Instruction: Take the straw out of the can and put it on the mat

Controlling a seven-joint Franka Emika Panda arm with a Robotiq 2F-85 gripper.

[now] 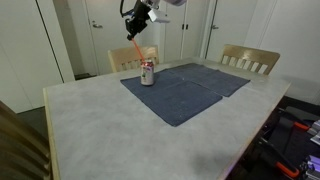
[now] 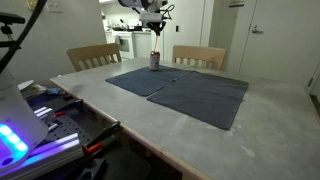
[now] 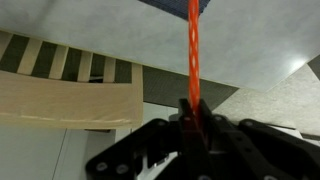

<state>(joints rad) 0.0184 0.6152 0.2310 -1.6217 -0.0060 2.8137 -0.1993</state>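
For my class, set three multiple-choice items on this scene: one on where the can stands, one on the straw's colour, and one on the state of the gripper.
1. Where does the can stand?
A) in a sink
B) on the dark blue mat
C) on a shelf

2. What colour is the straw?
A) red-orange
B) green
C) white

3. What state is the gripper in?
A) open, holding nothing
B) shut on the can
C) shut on the straw

Answers:
1 B: both exterior views show the can upright on the mat's cloth.
2 A: the wrist view shows the straw plainly red-orange.
3 C: the wrist view shows the straw clamped in the gripper, and the exterior views show the gripper raised above the can.
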